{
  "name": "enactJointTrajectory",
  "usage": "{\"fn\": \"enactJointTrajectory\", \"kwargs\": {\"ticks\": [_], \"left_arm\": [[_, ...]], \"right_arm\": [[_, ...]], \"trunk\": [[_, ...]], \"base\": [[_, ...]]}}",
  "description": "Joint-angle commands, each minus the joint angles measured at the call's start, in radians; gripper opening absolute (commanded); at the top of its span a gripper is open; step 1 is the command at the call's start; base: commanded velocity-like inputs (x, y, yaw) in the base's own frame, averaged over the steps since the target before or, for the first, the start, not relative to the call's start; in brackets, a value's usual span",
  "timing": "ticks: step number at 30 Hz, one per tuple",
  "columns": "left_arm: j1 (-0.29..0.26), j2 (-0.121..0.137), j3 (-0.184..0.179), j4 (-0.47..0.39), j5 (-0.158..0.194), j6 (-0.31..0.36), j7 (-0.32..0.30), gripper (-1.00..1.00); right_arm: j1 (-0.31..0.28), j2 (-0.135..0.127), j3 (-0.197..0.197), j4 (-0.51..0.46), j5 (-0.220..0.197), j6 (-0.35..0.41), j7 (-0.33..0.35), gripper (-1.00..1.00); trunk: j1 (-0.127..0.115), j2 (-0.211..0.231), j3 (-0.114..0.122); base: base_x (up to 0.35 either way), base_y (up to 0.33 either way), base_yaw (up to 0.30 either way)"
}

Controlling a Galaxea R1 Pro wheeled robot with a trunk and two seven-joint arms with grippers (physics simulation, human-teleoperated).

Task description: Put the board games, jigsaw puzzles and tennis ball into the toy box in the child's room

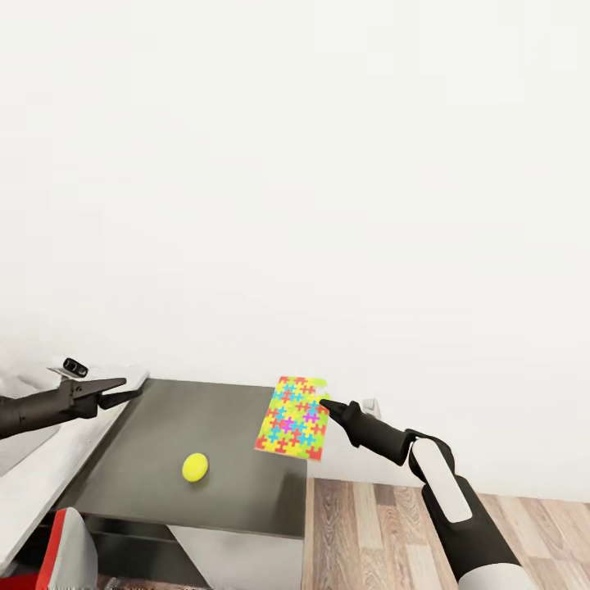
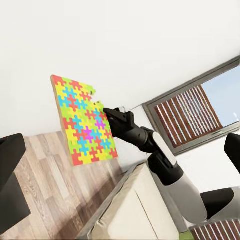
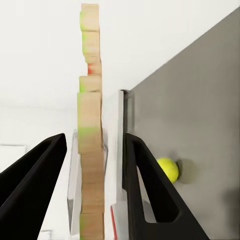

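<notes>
A jigsaw puzzle [image 1: 293, 416] with a multicolour interlocking pattern hangs tilted in the air at the far right edge of the dark grey table section [image 1: 213, 492]. My right gripper [image 1: 324, 403] is shut on its right edge. In the right wrist view the jigsaw puzzle [image 3: 91, 150] stands edge-on between the two black fingers. The yellow tennis ball [image 1: 195, 467] rests on the dark table, left of and nearer than the puzzle. My left gripper [image 1: 117, 390] hovers open and empty over the pale desktop [image 1: 57, 483] at the left. The left wrist view faces the held puzzle [image 2: 85, 122].
A white wall rises right behind the table. Wood-plank floor [image 1: 385, 533] lies to the right of the table, under my right arm. A red and grey shape [image 1: 65, 545] sits at the lower left corner. The left wrist view catches a window with blinds [image 2: 190, 112] and a beige mattress [image 2: 130, 210].
</notes>
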Motion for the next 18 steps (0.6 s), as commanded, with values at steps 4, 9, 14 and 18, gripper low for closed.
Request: {"fn": "enactJointTrajectory", "kwargs": {"ticks": [4, 9, 14, 18], "left_arm": [[-0.001, 0.000, -0.008, 0.000, 0.000, 0.011, -0.004, 1.00], [-0.001, 0.000, -0.011, -0.001, 0.000, 0.011, -0.004, 1.00], [-0.001, 0.000, -0.014, -0.002, 0.000, 0.011, -0.004, 1.00], [-0.001, 0.000, -0.014, -0.002, 0.000, 0.011, -0.004, 1.00]], "right_arm": [[-0.001, 0.000, -0.002, 0.000, 0.004, 0.003, 0.009, -1.00], [-0.001, 0.000, -0.002, -0.002, 0.005, 0.002, 0.010, -1.00], [-0.001, 0.000, -0.002, -0.003, 0.005, 0.002, 0.010, -1.00], [-0.001, 0.000, -0.001, -0.003, 0.005, 0.001, 0.010, -1.00]], "trunk": [[0.001, -0.002, -0.001], [0.001, -0.002, 0.004], [0.001, -0.002, 0.012], [0.001, -0.002, 0.019]], "base": [[-0.002, 0.000, 0.095], [0.000, 0.000, 0.017], [0.000, 0.000, 0.003], [0.000, 0.000, 0.000]]}}
